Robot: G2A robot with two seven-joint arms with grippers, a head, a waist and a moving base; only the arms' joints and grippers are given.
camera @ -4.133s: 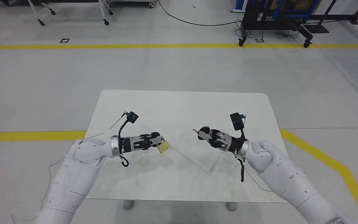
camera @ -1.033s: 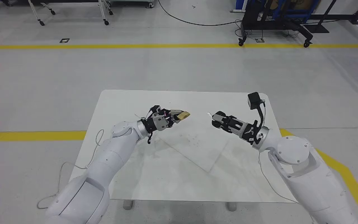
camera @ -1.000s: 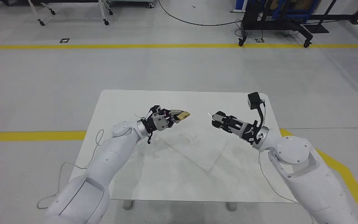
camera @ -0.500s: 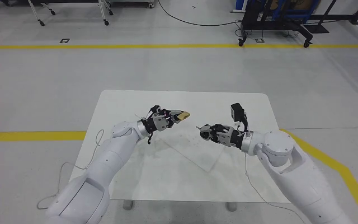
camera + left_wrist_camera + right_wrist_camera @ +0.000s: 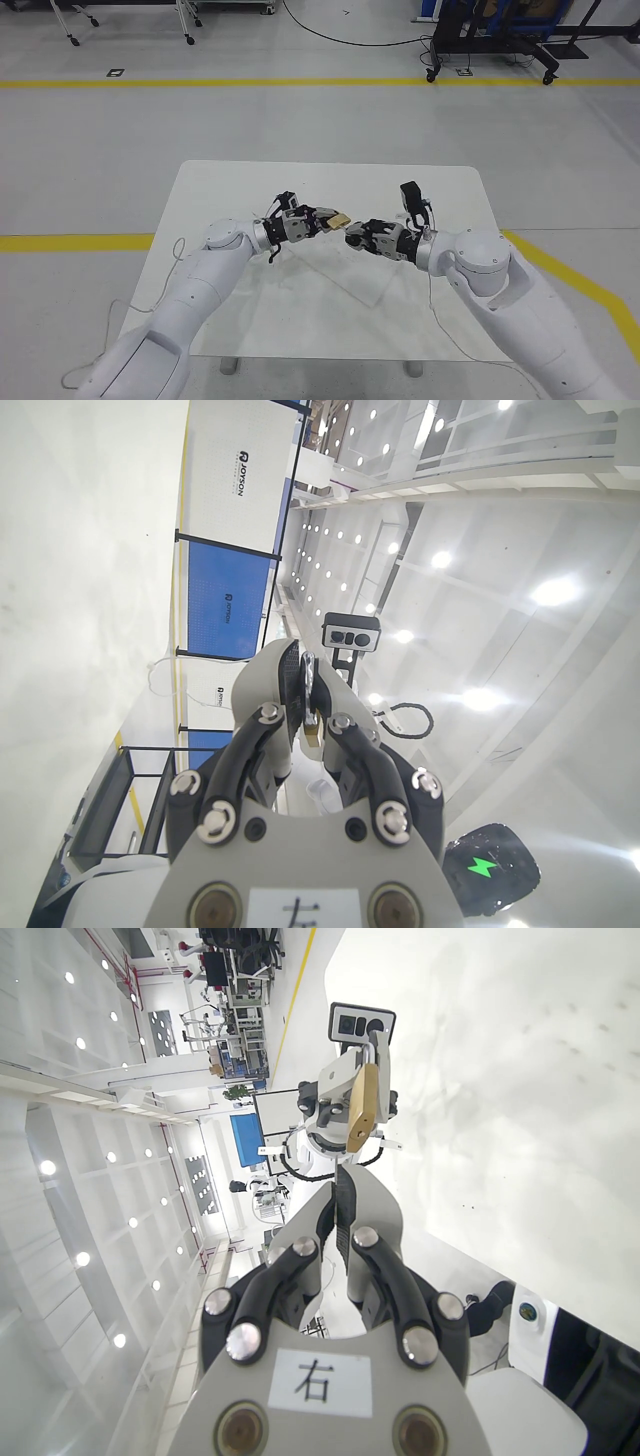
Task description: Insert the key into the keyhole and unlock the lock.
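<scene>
1. Top view: over the white tabletop (image 5: 420,190), the left end effector (image 5: 320,220) is raised at left of centre and pointed toward the other arm.
2. Its fingers are clamped on the lock (image 5: 340,219), which sticks out past the fingertips toward the right.
3. In the right wrist view the lock (image 5: 362,1100) is a small padlock with a flat, golden brass body. Its silver shackle (image 5: 372,1053) is pinched in the left end effector's fingers, and the bottom end of the body faces the right arm.
4. In the left wrist view the shackle (image 5: 307,670) sits between the black finger pads, and a bit of brass shows in the gap lower down.
5. The key (image 5: 340,1176) appears in the right wrist view as a thin, dark blade, edge-on, poking from the fingertips. It is aimed at the lock's bottom end and its tip is just beside it. Whether the two touch cannot be told.
6. The right end effector (image 5: 356,232) is just right of the lock, above the middle of the tabletop, with its fingers pressed narrow on the key.
</scene>
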